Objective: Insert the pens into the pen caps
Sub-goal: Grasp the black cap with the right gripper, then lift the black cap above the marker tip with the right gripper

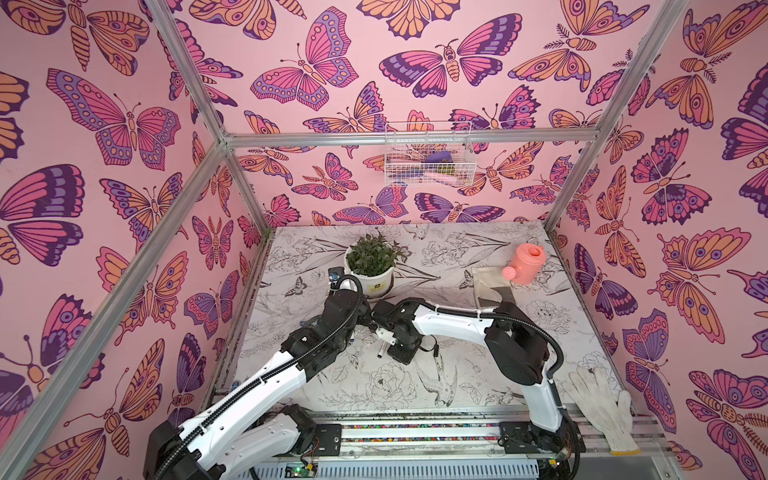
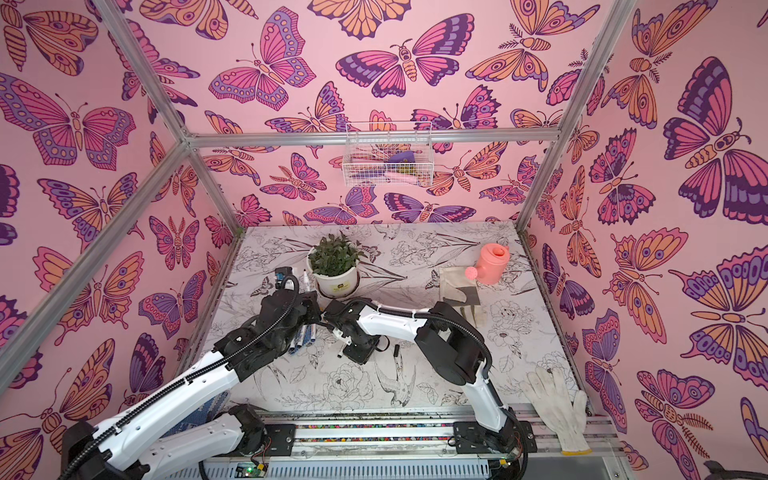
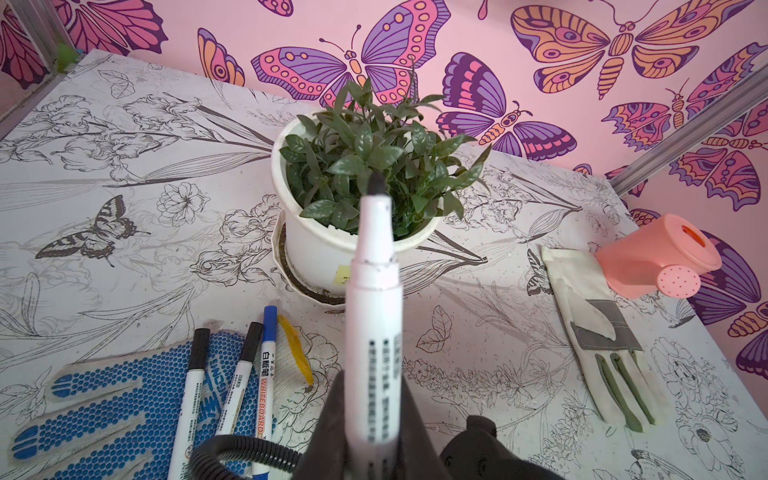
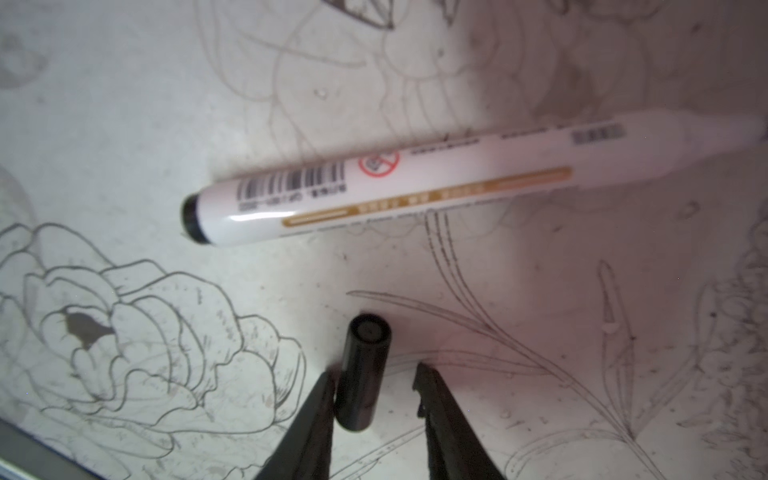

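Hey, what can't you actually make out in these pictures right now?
Held pen: barrel print blurred in the left wrist view.
Lying pen: tip cut off by the right wrist view's edge.
Black cap: too small for detail in both top views.
Wire basket: contents too small in both top views.

Pink walls (image 1: 374, 41) printed with butterflies enclose the cell on three sides. An aluminium frame (image 1: 291, 140) follows the wall joints; a white wire basket (image 1: 395, 168) hangs on its rear bar. The tabletop (image 1: 374, 401) shows line-drawn flowers and birds.
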Available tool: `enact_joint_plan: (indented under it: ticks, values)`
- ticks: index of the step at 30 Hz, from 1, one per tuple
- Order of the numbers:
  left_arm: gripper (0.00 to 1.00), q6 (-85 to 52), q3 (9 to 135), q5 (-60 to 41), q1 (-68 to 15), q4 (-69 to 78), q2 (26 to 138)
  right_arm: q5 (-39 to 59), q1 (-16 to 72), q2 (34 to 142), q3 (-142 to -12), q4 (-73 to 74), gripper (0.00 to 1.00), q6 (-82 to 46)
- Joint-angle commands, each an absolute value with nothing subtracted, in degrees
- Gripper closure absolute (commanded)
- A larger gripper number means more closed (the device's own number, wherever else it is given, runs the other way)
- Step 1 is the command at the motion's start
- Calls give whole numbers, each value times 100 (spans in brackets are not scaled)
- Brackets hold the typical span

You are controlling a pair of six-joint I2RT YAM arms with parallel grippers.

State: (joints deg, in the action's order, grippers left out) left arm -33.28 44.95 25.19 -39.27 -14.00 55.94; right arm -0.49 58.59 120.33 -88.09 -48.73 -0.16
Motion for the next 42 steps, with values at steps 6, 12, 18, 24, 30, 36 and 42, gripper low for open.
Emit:
enact_joint_plan:
  ticks: [6, 12, 18, 24, 30, 36, 42]
  values:
    - [100, -3271, 4449, 2518, -3891, -1497, 5602, 81, 5906, 12189, -8664, -4346, 61, 113]
    - [100, -3238, 4479, 2422, -3892, -1496, 5643, 146, 5906, 12355, -8766, -4265, 65, 182]
    - [100, -3147, 4525, 2299, -3885, -1497, 5705, -32, 5852, 12218, -8554, -4039, 90, 188]
    - [100, -2825, 4518, 1710, -3887, -1172, 5884, 716, 5167, 10756, -7931, -3252, 97, -293]
    - [100, -2500, 4354, 626, -3920, -212, 6103, 1629, 3912, 9061, -7501, -2466, 98, -1123]
    - [100, -2013, 4191, -378, -4089, 762, 6259, 2733, 2942, 7968, -6782, -745, 98, -2322]
    - [100, -1659, 4111, -700, -4334, 1364, 6454, 3575, 2899, 7885, -6739, -17, 98, -2796]
